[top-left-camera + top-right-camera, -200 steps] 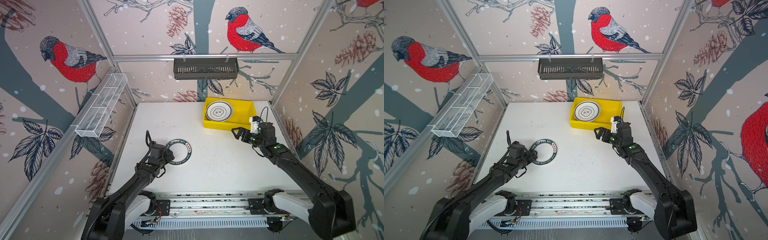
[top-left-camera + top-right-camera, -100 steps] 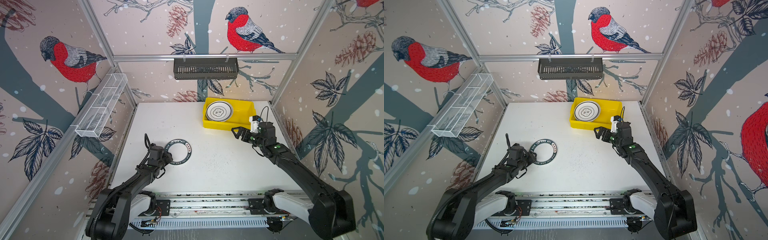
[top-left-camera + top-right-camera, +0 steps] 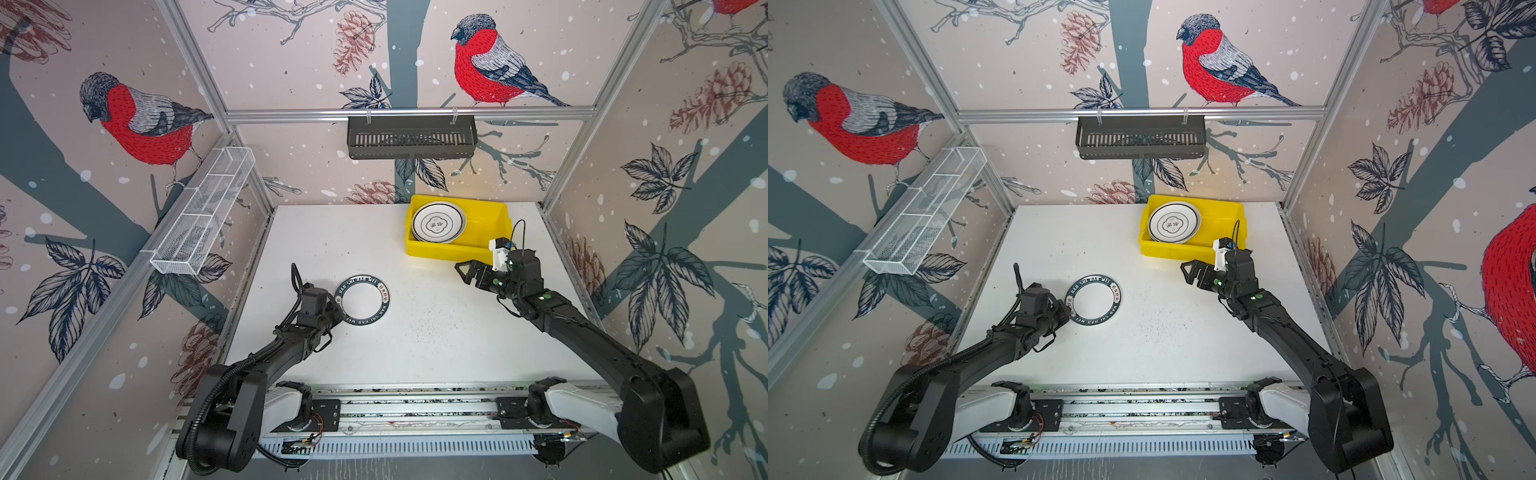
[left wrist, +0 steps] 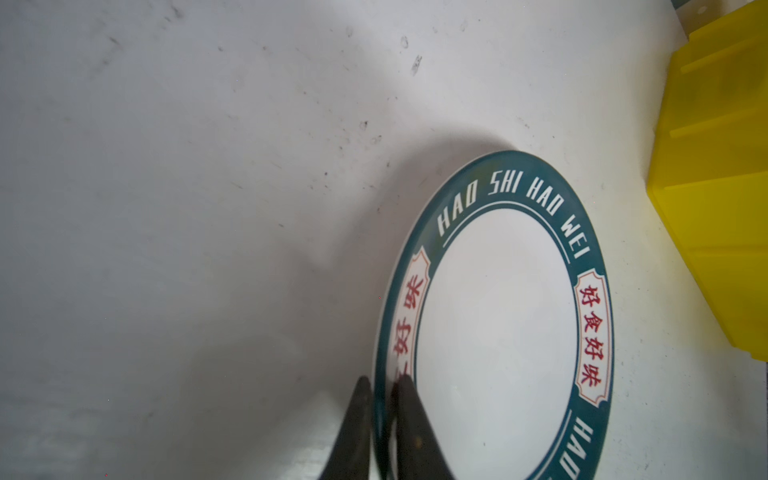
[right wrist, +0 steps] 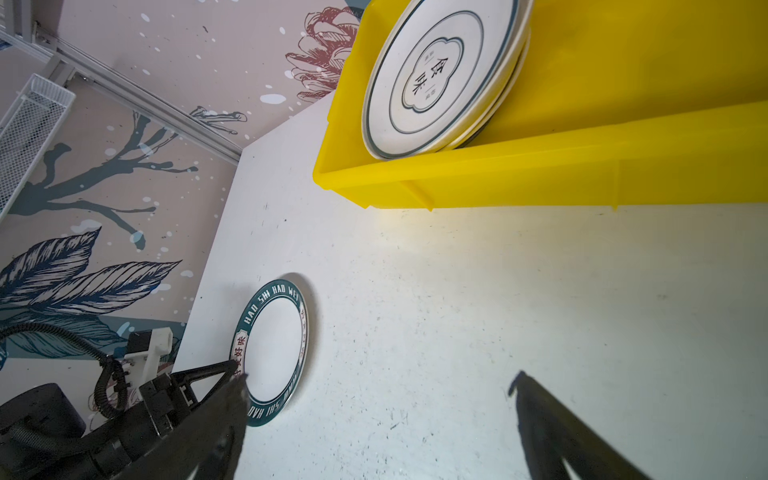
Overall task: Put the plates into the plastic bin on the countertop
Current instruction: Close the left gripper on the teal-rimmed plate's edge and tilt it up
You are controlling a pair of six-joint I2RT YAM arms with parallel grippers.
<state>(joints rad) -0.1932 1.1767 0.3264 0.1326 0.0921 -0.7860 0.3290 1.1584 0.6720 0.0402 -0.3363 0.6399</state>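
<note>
While the green-rimmed plate (image 4: 498, 332) lies on the countertop (image 4: 166, 208), its rim is clamped between 2 fingers (image 4: 359, 419) of the left gripper (image 4: 384, 415); the right gripper (image 3: 463, 273) is spread wide.

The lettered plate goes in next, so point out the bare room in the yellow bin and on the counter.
In the plastic bin the right half is bare; stacked plates fill the left. The countertop lies open between the lettered plate, pinched by the left gripper, and the open right gripper, which crowds the bin's front wall.

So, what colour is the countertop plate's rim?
Dark green with white lettering and red characters; plate clearest in left wrist view.
</note>
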